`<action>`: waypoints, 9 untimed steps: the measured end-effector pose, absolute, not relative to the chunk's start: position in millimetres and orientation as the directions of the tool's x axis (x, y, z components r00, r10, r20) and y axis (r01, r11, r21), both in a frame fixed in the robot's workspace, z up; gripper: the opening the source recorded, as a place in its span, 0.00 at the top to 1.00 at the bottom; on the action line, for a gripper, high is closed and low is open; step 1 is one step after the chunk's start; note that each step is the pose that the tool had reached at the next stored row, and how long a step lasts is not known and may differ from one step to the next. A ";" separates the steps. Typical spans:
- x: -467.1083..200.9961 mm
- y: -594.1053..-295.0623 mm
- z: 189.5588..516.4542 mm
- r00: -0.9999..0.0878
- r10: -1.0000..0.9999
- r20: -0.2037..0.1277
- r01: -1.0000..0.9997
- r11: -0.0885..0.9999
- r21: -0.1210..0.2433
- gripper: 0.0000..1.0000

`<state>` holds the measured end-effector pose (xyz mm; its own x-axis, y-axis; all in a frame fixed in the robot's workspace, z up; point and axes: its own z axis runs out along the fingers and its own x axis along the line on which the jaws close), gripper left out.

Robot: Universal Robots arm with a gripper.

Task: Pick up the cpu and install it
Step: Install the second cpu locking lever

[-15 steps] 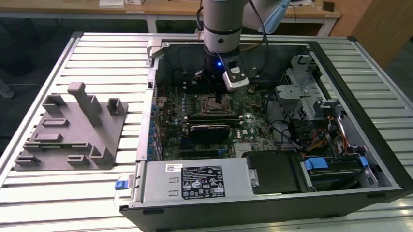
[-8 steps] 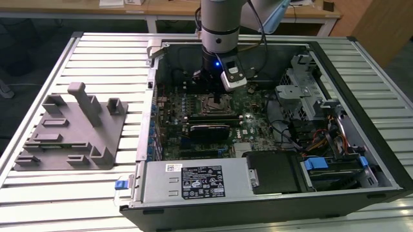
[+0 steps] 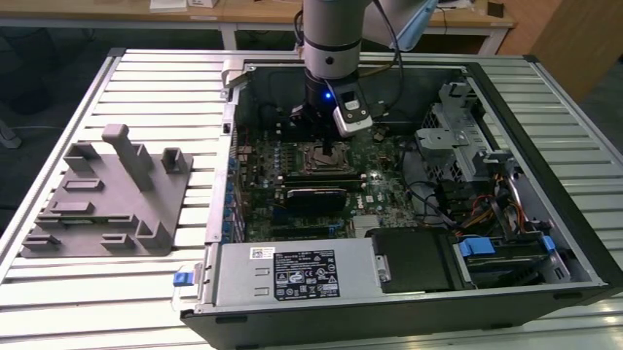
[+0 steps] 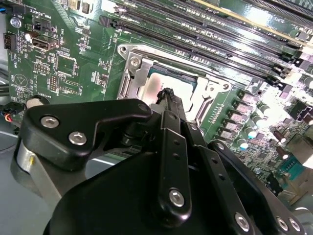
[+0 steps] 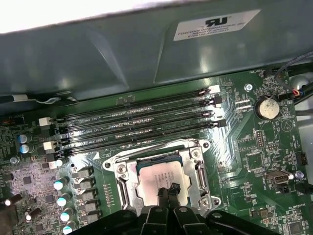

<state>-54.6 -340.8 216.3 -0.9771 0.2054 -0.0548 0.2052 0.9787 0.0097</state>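
As seen in both wrist views: cpu (image 5: 152, 177) (image 4: 168, 81) flat in metal-framed socket (image 5: 120, 172), gripper (image 5: 169, 188) (image 4: 167, 93) narrow, tips together on its top. First wrist view alone: memory slots (image 5: 142, 122), white label (image 5: 215, 23) on the case wall, print left unread. Exterior view alone: grey block (image 3: 107, 197) well apart at that view's left, stickered power supply (image 3: 292, 273) near.

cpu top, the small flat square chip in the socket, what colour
Silvery-beige metal cpu, seen best in the first wrist view.

The exterior view looks down on the open computer case (image 3: 409, 182); both wrist views (close in) share the motherboard socket (image 5: 161, 181).
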 end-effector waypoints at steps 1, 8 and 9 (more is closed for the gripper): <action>-54.6 -340.8 216.6 -0.977 0.205 -0.055 0.205 0.979 0.010 0.89; -54.7 -340.9 217.3 -0.977 0.205 -0.055 0.205 0.979 0.009 0.89; -54.7 -340.9 217.7 -0.977 0.205 -0.055 0.205 0.979 0.009 0.89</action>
